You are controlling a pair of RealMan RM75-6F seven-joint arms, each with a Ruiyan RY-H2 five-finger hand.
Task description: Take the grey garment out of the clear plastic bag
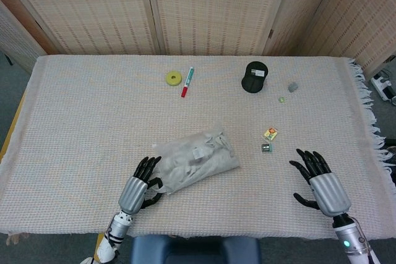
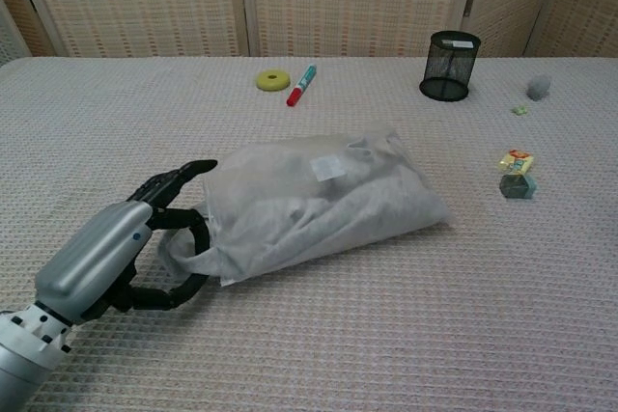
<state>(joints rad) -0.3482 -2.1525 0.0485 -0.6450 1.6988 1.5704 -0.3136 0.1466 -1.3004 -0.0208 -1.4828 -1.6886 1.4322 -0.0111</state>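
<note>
Grey garment (image 2: 338,214) crumpled inside clear plastic bag (image 2: 319,180); left hand (image 2: 121,248) grips bag's open end; right hand (image 1: 322,183) spread, empty.

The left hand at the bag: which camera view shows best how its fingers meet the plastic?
The chest view. There the left hand is large and seen from the side, its fingers at the open end of the clear plastic bag. The head view shows only its small back.
</note>
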